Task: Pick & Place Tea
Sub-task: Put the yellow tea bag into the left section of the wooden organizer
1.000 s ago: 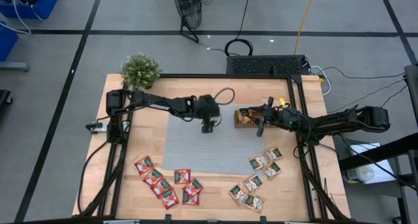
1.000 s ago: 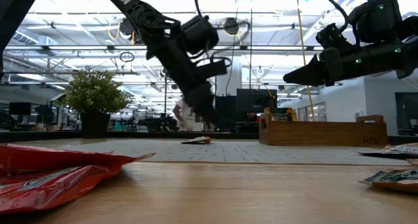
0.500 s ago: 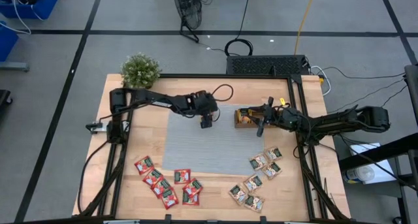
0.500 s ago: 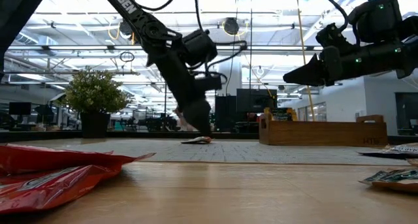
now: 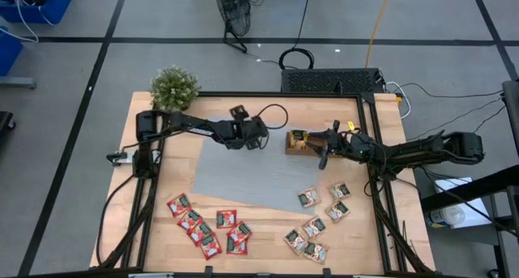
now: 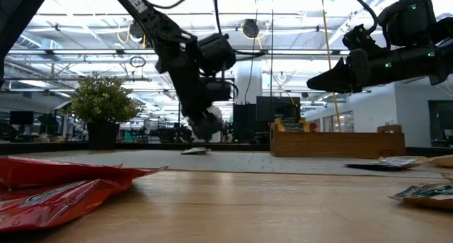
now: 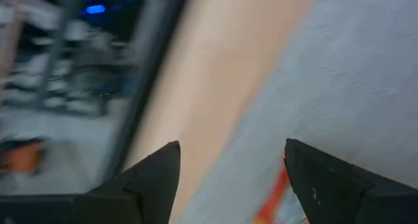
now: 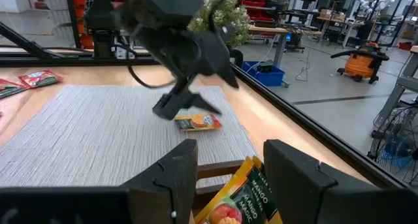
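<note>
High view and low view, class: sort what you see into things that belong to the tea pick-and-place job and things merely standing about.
Job:
red sachets
pale green sachets
orange sachet on grey mat
wooden tray
left gripper, open
right gripper, open

Lying about:
potted plant
coiled cable

A grey floor (image 5: 73, 83) crossed by dark lines surrounds the wooden surface (image 5: 389, 124) in the high view. A small potted plant (image 5: 173, 87) stands at the surface's upper left corner. Cables (image 5: 296, 59) lie on the floor above. In the low view, bright ceiling lights (image 6: 85, 30) fill the top of the frame.
</note>
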You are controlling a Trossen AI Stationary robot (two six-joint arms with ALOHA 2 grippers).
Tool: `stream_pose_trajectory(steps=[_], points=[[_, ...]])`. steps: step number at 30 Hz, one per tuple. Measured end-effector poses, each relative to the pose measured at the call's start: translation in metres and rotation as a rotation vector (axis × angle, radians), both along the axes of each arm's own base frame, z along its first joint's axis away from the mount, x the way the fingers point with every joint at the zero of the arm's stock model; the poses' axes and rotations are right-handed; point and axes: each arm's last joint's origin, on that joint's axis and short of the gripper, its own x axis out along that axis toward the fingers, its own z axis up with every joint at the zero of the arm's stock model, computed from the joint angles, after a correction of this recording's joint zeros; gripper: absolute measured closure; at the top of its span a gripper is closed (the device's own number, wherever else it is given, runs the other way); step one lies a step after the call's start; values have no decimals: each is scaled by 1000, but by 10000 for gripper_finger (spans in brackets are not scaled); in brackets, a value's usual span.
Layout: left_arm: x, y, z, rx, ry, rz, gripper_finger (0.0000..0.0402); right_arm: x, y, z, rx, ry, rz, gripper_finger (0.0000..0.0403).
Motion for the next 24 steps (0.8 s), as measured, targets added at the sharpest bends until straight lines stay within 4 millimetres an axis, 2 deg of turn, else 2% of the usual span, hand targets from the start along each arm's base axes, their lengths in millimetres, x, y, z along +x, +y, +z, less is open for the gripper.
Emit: stream_pose_trajectory(steps=[6,11,17,20,24], points=[[-12,-5,4,38,82,79,130,0,0,0,0,3,0,243],[-13,14,2,66,76,119,131,0,0,1,-3,-5,0,243],[-22,39,-4,-148,32,90,131,0,0,0,-1,-5,3,243],[-24,40,-8,-305,21,25,131,0,0,0,-1,-5,3,243],[-23,35,-7,-425,0,-39,131,0,0,0,-3,-4,3,243]])
